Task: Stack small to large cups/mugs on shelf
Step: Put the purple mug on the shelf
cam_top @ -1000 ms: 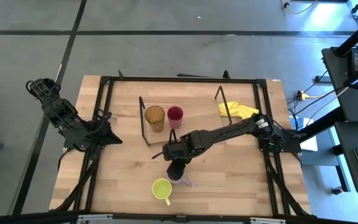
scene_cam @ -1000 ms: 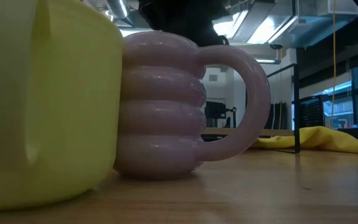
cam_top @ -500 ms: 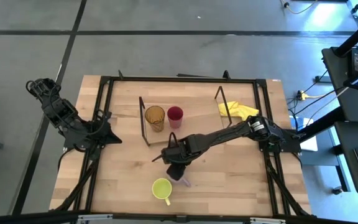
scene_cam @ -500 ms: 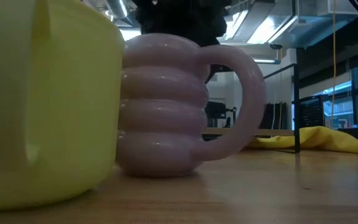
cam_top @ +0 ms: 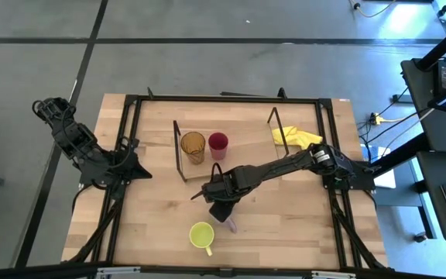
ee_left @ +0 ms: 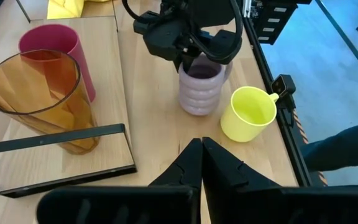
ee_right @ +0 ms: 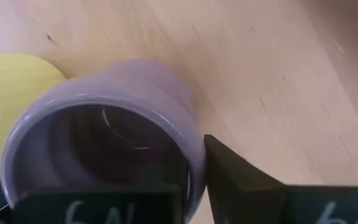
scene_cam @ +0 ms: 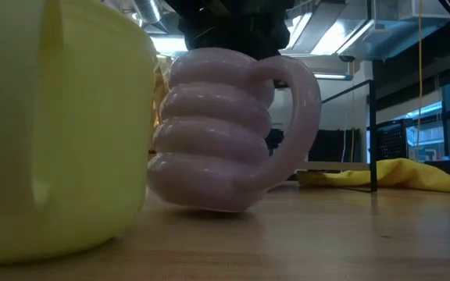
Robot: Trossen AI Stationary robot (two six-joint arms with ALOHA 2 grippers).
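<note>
The right gripper's (cam_top: 221,208) jaws are clamped over the rim wall of the ribbed pale purple mug (scene_cam: 217,133), which tilts with one base edge raised off the light wooden surface (cam_top: 285,209). The left gripper (ee_left: 201,158), jaws together, waits by the surface's left edge. Bare wood lies between the purple mug and the shelf (cam_top: 231,167) holding the amber translucent tumbler (cam_top: 193,146) and red cup (cam_top: 218,143); the yellow-green handled mug (cam_top: 201,235) sits just beside it.

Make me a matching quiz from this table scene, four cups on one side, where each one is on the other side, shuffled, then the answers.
Things:
1. amber tumbler
2. red cup
3. purple mug
4. yellow-green mug

Places:
A. tilted on the table, rim gripped by the right gripper
B. on the shelf, nearer its middle
C. near the table's front edge
D. on the shelf, by its left wire frame

Pairs: 1-D, 2-B, 3-A, 4-C
</note>
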